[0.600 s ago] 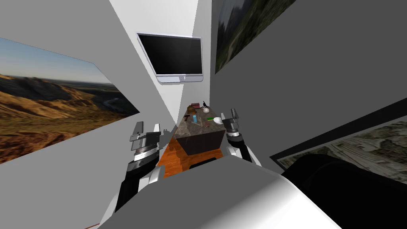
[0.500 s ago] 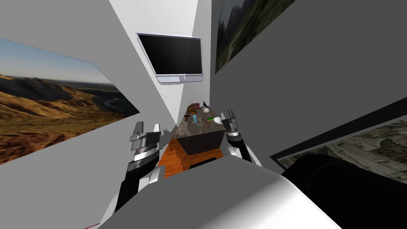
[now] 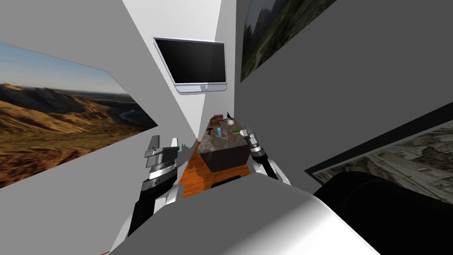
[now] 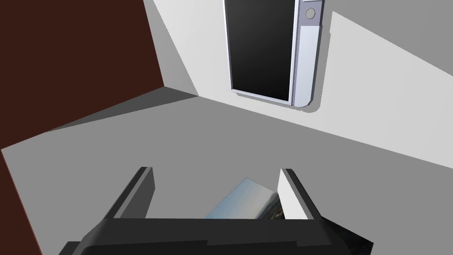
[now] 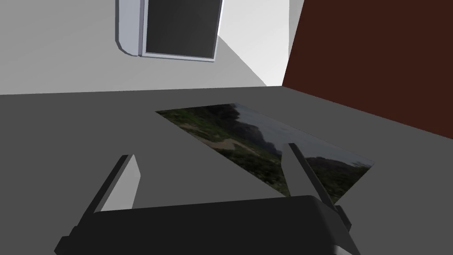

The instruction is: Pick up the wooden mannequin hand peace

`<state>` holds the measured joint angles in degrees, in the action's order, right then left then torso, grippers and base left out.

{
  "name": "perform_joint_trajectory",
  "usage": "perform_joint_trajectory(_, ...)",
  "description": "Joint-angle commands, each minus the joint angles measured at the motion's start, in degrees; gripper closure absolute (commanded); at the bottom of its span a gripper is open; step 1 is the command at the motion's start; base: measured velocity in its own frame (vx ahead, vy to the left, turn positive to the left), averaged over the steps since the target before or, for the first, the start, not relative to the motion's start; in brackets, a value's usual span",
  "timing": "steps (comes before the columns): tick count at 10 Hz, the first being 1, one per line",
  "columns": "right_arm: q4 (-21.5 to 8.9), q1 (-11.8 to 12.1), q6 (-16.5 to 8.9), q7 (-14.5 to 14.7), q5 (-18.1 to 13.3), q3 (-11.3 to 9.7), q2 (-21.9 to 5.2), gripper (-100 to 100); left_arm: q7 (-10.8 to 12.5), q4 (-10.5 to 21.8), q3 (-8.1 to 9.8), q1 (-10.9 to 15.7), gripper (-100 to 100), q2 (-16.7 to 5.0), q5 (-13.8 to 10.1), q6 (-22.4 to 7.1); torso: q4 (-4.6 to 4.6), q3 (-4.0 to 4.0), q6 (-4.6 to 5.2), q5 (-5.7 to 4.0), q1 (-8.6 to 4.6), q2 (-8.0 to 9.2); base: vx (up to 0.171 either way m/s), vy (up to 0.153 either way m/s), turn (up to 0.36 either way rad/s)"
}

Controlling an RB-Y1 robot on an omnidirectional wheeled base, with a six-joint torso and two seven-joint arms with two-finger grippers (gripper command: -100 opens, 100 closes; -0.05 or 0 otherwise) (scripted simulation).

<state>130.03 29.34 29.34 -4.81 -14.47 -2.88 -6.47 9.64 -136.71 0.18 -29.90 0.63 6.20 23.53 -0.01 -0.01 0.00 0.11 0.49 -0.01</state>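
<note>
As I look down, the table (image 3: pixel 223 146) stands just ahead, small things scattered on its top. The left gripper (image 3: pixel 163 142) hangs left of it, fingers spread; the right gripper (image 3: pixel 247 133) is at its right edge, also spread. A small tan shape near the table's middle looks like the mannequin hand (image 3: pixel 213 122).
</note>
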Motion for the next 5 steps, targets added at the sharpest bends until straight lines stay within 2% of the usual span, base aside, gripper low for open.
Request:
perform_joint_trajectory(1, -1.17, -1.09, -1.23, 0.48, -2.06, 0.12, -0.13, -100, 0.0, 0.0, 0.0, 0.0, 0, 0.0, 0.0, 0.0, 0.0, 0.0, 0.0, 0.0, 0.0, 0.0, -0.014, 0.084, -0.017)
perform_joint_trajectory(2, -2.44, -1.61, -2.71, 1.18, -4.08, 0.27, -0.35, -100, 0.0, 0.0, 0.0, 0.0, 0, 0.0, 0.0, 0.0, 0.01, 0.02, -0.01, -0.02, -0.14, 0.03, -0.017, 0.085, -0.006)
perform_joint_trajectory(3, -2.44, -1.61, -2.71, 1.18, -4.61, 0.27, -0.35, -100, 0.0, 0.0, 0.0, 0.0, 0, 0.0, 0.0, 0.0, 0.01, 0.03, -0.01, -0.04, -0.15, 0.04, -0.01, 0.064, -0.01)
perform_joint_trajectory(4, -3.81, -2.19, -4.29, 1.92, -6.79, 0.43, -0.53, -100, 0.0, 0.0, 0.0, 0.0, 0, -0.01, 0.0, 0.0, 0.01, 0.02, -0.01, -0.04, -0.23, 0.03, -0.011, 0.086, -0.01)
perform_joint_trajectory(5, -3.81, -2.19, -4.29, 1.92, -7.33, 0.43, -0.53, -100, 0.0, 0.0, 0.0, 0.0, 0, 0.0, 0.0, 0.0, 0.01, 0.02, -0.01, -0.04, -0.16, 0.03, -0.005, 0.075, -0.014)
